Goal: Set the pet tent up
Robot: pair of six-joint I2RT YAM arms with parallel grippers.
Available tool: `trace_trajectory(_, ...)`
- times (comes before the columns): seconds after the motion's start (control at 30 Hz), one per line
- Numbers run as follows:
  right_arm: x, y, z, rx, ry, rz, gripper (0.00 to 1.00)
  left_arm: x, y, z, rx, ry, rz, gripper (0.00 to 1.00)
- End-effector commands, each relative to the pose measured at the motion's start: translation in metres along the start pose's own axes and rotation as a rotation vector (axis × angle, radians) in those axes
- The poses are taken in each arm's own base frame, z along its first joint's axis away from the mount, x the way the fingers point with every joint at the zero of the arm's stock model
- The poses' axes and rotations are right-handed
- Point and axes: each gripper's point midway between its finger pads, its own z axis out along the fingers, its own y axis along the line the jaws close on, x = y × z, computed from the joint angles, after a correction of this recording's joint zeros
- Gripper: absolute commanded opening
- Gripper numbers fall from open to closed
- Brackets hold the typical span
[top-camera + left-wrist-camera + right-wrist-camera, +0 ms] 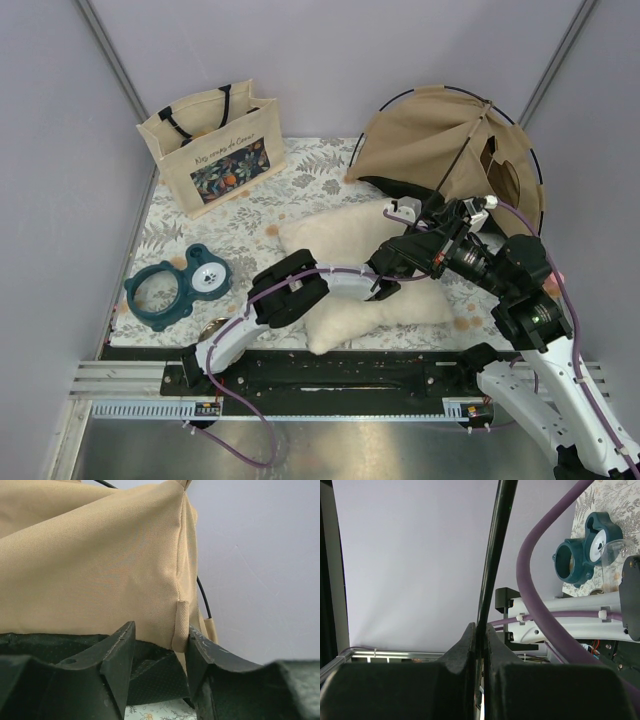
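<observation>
The pet tent point(440, 145) is tan fabric with thin black poles and stands partly raised at the back right. My right gripper point(440, 207) is shut on a black pole point(495, 555) that runs up out of its jaws point(480, 635); in the top view the pole slants up to the tent's peak. My left gripper point(405, 217) is open at the tent's near lower edge. In the left wrist view its fingers point(160, 645) straddle a tan webbing loop point(181, 625) at a seam corner, above the tent's black floor point(155, 675). The loop touches the right finger.
A fluffy cream pillow point(345, 235) lies under both arms on the floral mat point(300, 180). A beige tote bag point(215, 150) stands at the back left. A teal double-bowl holder point(180, 285) lies at the front left. Grey walls close in on the sides and back.
</observation>
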Motion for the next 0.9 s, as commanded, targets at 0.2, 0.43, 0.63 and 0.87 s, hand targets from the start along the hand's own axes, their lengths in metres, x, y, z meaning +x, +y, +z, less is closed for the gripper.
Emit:
trace_trajectory(0.2,0.004,0.019,-0.004,-0.077,0.008,-0.061,0.0,-0.03,-0.01,0.016,0.036,-0.08,-0.079,0.09)
trace_trajectory(0.43,0.003,0.009,-0.003,-0.056,0.008,-0.072,0.0,-0.033,-0.007,-0.002,0.07,-0.069,-0.08,0.0)
trace_trajectory(0.63,0.004,-0.014,-0.008,0.006,-0.004,-0.147,0.0,-0.049,-0.001,-0.031,0.109,-0.041,-0.065,0.0)
trace_trajectory(0.87,0.001,-0.066,-0.026,0.163,-0.041,-0.345,0.0,-0.069,0.002,-0.068,0.175,-0.003,-0.08,0.0)
